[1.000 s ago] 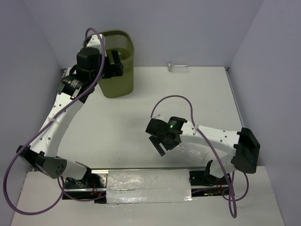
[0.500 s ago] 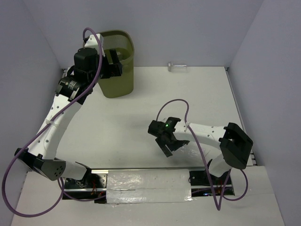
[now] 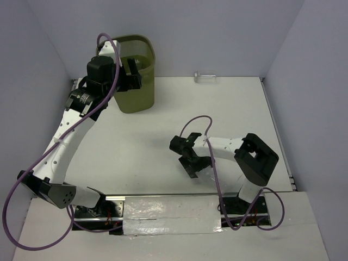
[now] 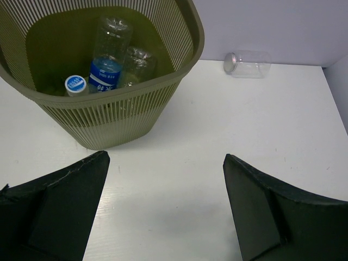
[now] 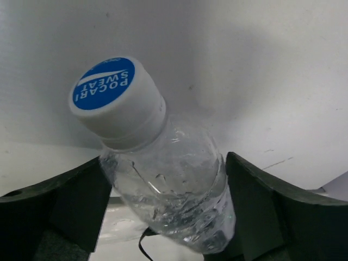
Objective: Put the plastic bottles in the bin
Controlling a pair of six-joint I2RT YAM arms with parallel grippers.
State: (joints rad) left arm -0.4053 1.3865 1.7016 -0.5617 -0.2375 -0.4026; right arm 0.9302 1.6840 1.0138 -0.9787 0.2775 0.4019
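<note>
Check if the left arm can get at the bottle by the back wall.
Probably yes: left gripper is open and empty, only bare table lies between it and the bottle; the bin sits aside.

The left arm (image 3: 60, 144) and right arm (image 3: 225, 145) are white shells with bulky black joint housings, and small dark screws dot the left one. A purple cable (image 3: 202, 117) loops off each. A green light (image 3: 190, 140) glows on the right wrist; the fingers (image 4: 54, 217) are matte black
</note>
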